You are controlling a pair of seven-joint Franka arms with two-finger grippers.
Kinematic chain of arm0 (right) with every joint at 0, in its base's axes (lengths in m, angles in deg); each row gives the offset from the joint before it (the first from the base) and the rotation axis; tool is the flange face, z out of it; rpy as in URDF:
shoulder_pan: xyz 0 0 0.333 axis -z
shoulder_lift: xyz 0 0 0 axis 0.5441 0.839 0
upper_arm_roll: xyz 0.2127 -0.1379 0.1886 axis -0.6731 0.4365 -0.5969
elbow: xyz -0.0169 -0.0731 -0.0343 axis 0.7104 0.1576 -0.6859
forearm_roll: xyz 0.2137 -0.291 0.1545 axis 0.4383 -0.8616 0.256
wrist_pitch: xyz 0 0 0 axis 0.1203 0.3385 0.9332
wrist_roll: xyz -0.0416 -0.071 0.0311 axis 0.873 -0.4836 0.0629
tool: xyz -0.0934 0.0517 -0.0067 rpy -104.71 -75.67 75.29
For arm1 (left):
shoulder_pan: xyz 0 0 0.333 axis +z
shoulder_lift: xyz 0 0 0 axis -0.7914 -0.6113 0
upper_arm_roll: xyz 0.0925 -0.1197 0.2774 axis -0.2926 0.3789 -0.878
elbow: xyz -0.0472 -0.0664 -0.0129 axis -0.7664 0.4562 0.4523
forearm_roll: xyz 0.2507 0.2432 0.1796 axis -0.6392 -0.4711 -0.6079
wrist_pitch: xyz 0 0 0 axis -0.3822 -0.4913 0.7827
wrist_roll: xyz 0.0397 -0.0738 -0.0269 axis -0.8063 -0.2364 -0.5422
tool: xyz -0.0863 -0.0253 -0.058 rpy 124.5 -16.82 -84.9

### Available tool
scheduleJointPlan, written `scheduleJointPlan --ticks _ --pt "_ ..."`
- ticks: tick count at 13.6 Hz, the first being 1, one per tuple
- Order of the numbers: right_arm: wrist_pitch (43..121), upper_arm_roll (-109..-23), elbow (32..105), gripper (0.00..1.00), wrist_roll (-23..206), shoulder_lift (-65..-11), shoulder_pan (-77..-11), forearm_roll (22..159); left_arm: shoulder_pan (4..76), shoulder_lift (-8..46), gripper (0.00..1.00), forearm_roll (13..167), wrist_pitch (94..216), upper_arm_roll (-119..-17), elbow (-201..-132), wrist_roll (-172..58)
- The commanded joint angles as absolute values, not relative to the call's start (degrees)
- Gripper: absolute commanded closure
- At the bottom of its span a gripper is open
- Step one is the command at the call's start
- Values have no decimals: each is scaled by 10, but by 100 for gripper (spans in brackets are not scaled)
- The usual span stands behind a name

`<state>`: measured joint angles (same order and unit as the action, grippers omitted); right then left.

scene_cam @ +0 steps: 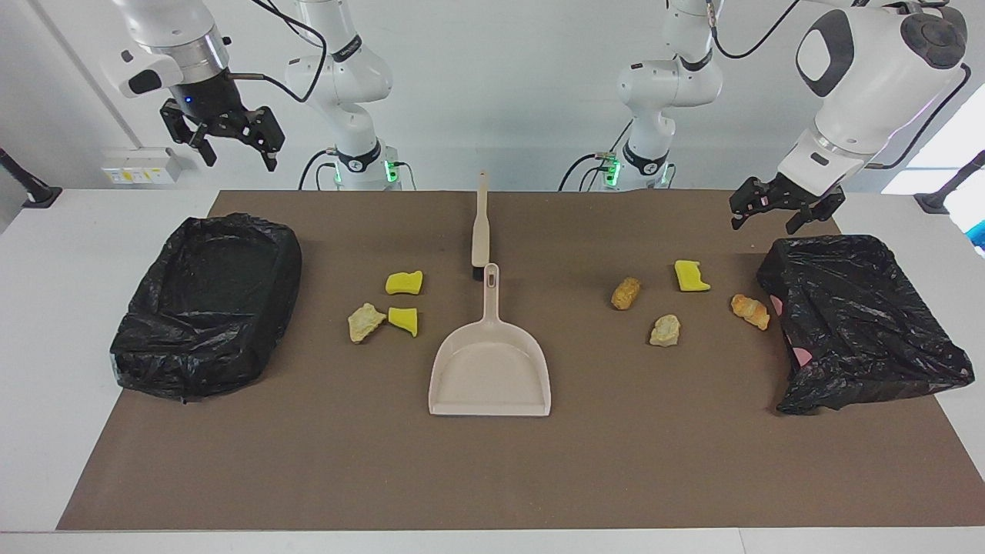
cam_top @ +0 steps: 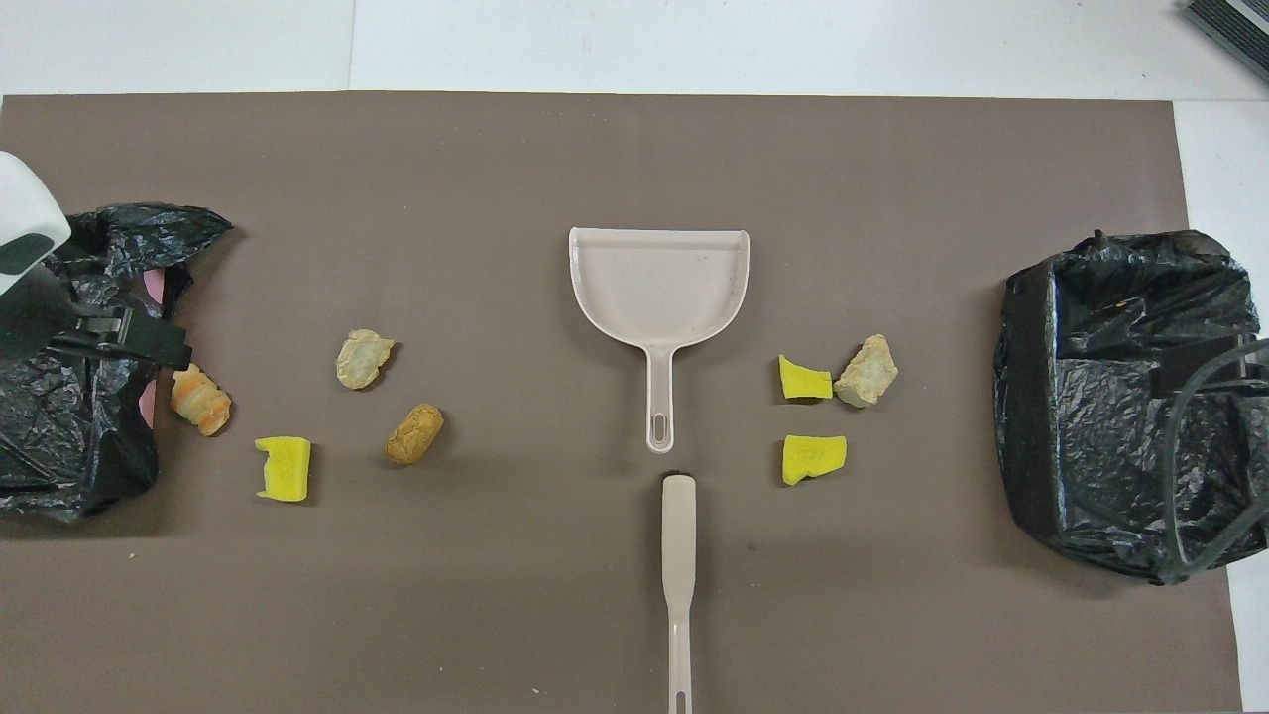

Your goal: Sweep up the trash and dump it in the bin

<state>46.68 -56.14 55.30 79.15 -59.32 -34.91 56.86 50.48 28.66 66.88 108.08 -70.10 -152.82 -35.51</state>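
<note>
Both arms are raised at the robots' end. The right gripper [scene_cam: 229, 140] hangs high in the air over the table edge by the right arm's bin [scene_cam: 208, 304], jaws spread wide, nothing held. The left gripper [scene_cam: 786, 208] hangs well up over the near rim of the left arm's bin [scene_cam: 858, 319], fingers also apart and empty. Nearest the robots on the brown mat [scene_cam: 492, 469] lies the beige brush [scene_cam: 481, 223], handle pointing to the robots, head just short of the dustpan [scene_cam: 490, 369] handle. The dustpan lies flat mid-table, mouth facing away from the robots. The trash [scene_cam: 401, 282] lies loose on the mat in two clusters either side of the dustpan handle. Toward the right arm's end are two yellow sponge chunks and one pale lump [scene_cam: 365, 322]. Toward the left arm's end are a yellow chunk [scene_cam: 691, 277], a brown bread piece [scene_cam: 626, 293], a pale lump [scene_cam: 665, 330] and an orange-brown piece [scene_cam: 750, 310] just beside that bin. Both bins are lined with black bags, one at each end of the mat.
</note>
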Motion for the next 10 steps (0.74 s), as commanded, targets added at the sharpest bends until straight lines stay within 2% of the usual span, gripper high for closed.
scheduleJointPlan --ticks 1,10 --pt "464 -561 563 0 803 -604 -345 582 506 296 0 667 1072 -699 -1527 -350" --pt "465 -558 569 0 800 -607 -342 612 501 297 0 668 1073 -699 -1524 -351"
